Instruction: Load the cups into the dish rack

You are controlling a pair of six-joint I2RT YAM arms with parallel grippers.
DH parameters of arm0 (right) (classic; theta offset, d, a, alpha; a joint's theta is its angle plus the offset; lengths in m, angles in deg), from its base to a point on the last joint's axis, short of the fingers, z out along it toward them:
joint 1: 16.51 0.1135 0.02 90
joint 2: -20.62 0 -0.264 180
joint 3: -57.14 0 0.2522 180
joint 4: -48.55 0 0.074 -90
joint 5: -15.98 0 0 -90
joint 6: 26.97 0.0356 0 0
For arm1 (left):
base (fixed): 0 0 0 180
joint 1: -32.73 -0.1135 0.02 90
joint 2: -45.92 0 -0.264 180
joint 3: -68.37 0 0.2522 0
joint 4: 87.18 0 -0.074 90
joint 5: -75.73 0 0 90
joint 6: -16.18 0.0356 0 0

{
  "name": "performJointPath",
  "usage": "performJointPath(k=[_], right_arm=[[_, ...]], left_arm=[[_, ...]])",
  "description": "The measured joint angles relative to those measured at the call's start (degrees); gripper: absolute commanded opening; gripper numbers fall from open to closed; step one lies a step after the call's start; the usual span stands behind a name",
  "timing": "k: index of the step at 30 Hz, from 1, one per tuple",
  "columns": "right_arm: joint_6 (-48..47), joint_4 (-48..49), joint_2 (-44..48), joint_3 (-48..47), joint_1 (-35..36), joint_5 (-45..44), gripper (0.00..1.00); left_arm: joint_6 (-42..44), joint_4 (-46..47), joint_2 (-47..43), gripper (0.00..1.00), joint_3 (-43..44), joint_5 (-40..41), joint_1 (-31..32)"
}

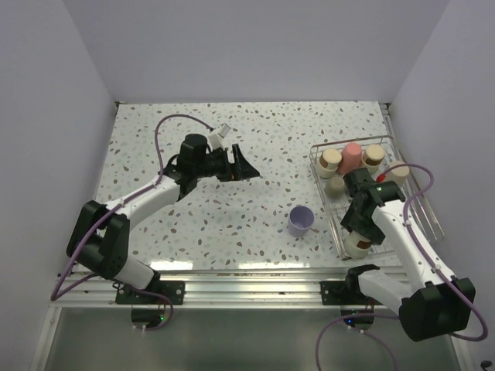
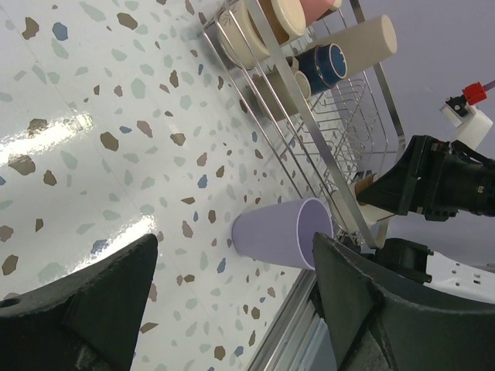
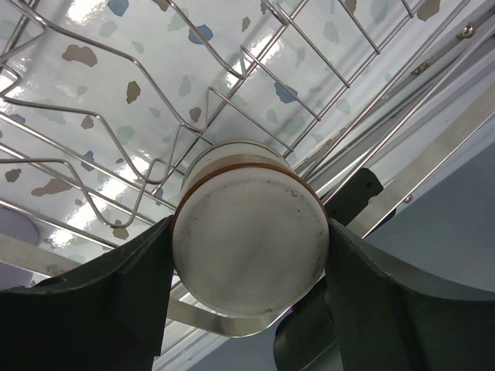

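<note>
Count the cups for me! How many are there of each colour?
Tan or cream cups: 5 (they crowd together in the rack, so this is my best count)
Pink cup: 1
Dark blue cup: 1
Lavender cup: 1
Total: 8

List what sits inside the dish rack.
Inside the dish rack: tan cups, a pink cup, a dark blue cup, and a cream cup gripped by the right pincer. The right arm hides the rack's middle.
</note>
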Motion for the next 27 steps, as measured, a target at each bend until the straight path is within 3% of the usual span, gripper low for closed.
performJointPath(k=[6, 11, 15, 18, 22, 23, 27], right_arm=[[0.46, 0.61, -3.74, 0.57, 0.20, -1.36, 0.15], [0.39, 1.44, -5.66, 0.59, 0.90, -2.47, 0.60], [0.37, 1.49, -5.66, 0.59, 0.90, -2.47, 0.75], [0.26, 1.51, -5.66, 0.66, 0.94, -2.34, 0.86], [0.11, 0.63, -5.66, 0.98, 0.94, -1.70, 0.89], [0.00, 0.61, -5.66, 0.98, 0.94, -1.42, 0.98], [-0.31, 0.07, -5.66, 0.46, 1.07, -0.85, 0.98]], left_arm=[[-0.02, 0.39, 0.00, 0.84, -0.26, 0.00, 0.00], [0.00, 0.44, 0.00, 0.84, -0.26, 0.02, 0.00], [0.00, 0.61, 0.00, 0.84, -0.26, 0.02, 0.00], [0.02, 0.74, 0.00, 0.84, -0.26, 0.02, 0.00], [0.04, 0.76, 0.22, 0.84, -0.26, 0.02, 0.00], [0.07, 0.79, 0.33, 0.84, -0.26, 0.04, 0.00], [0.04, 0.81, 0.44, 0.84, -0.24, 0.04, 0.00]])
